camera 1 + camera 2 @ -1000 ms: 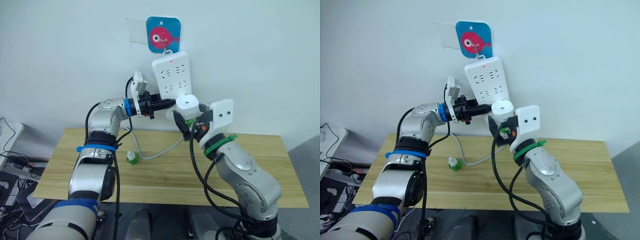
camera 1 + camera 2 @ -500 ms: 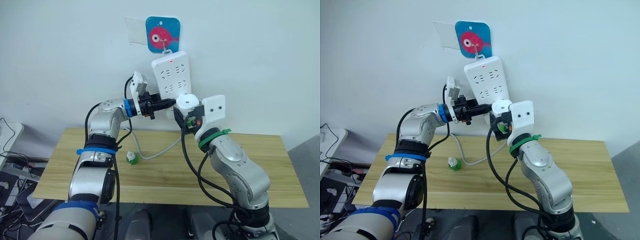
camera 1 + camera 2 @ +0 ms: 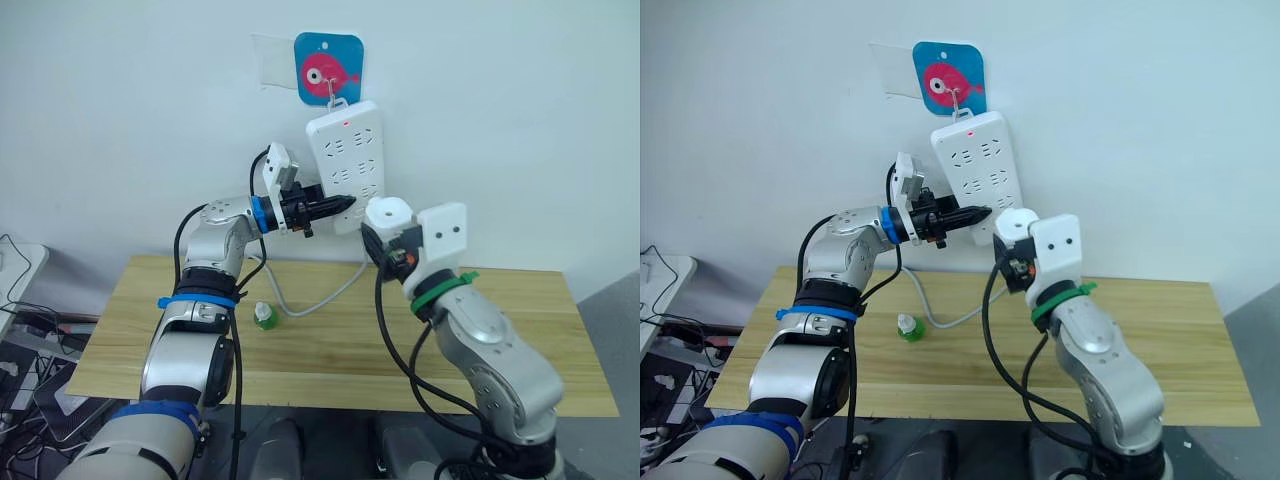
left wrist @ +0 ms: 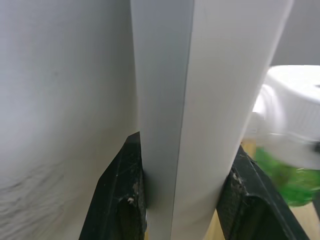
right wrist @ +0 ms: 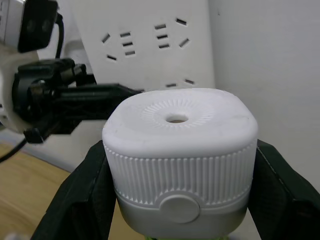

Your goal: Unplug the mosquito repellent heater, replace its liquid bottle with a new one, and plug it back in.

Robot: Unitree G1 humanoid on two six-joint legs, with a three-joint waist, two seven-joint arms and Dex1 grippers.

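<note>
Left eye view, left to right: small green bottle (image 3: 263,316) upright on worktop (image 3: 560,340), well apart; left claw clamped on power strip lower edge. Right claw (image 3: 385,240) gripping mosquito repellent heater (image 3: 389,213), white, rounded, ribbed, just beside strip. Prongs hidden.

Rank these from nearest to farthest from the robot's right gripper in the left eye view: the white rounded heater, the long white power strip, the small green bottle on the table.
1. White rounded heater: held in the right gripper itself.
2. Long white power strip: hanging on the wall just above, to the robot's left, clamped by the left gripper.
3. Small green bottle: down on the wooden table, farthest to the left.
</note>
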